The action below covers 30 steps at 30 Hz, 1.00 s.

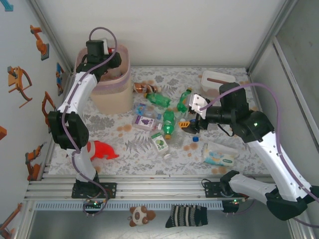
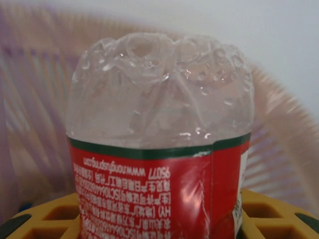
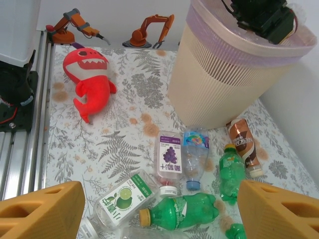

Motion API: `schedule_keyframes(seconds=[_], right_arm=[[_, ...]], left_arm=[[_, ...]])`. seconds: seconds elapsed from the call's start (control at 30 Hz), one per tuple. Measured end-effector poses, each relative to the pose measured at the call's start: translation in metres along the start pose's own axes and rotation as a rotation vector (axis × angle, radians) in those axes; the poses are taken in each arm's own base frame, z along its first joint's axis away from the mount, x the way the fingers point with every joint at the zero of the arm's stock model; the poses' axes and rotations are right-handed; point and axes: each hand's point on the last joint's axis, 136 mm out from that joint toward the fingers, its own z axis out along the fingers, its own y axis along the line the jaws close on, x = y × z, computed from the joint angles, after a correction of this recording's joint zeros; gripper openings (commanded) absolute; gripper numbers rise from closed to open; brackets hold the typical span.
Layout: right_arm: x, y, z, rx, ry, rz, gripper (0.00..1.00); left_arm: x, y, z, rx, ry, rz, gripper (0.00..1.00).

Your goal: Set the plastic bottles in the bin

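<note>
Left gripper is clamped on a clear crinkled plastic bottle with a red label, held at the mouth of the tall pale pink-beige slotted plastic bin. Right gripper has its fingers spread wide with nothing between them, above the loose green and clear plastic bottles lying on the floral-print table near the bin.
</note>
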Motion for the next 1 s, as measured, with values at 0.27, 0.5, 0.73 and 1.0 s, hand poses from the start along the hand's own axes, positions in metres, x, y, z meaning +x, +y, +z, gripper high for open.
schedule_keyframes(seconds=[0.27, 0.5, 0.73, 1.0], right_arm=[[0.003, -0.003, 0.001, 0.015, 0.014, 0.014, 0.78], [0.015, -0.015, 0.011, 0.051, 0.063, 0.062, 0.77], [0.020, -0.019, 0.013, 0.069, 0.083, 0.091, 0.77], [0.018, -0.031, 0.013, 0.129, 0.078, 0.140, 0.77]], left_arm=[[0.071, 0.023, 0.030, -0.077, 0.249, 0.006, 0.55], [0.095, 0.031, 0.029, -0.114, 0.376, 0.029, 0.62], [0.104, 0.035, 0.029, -0.127, 0.429, 0.042, 0.71], [0.102, 0.036, 0.028, -0.135, 0.427, 0.048, 0.84]])
